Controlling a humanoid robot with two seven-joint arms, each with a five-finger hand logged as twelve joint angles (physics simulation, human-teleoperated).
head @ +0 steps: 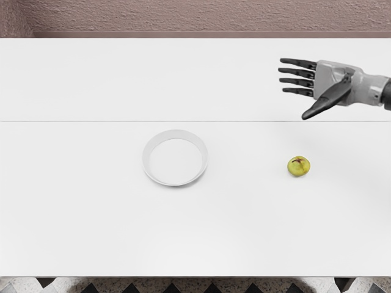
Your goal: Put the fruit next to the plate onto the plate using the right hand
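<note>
1. The plate (pixel 146 160) is sitting left of centre on the table (pixel 85 213), holding nothing.
2. The fruit (pixel 299 165) is resting on the table well right of the plate, untouched. The lane between them is lying open, and the near edge is well away.
3. The right hand (pixel 327 82) is hovering far and right of the fruit, fingers (pixel 296 72) spread and gripping nothing. The reach seems to be starting: next, the hand is needing to come nearer, lower over the fruit and close.
</note>
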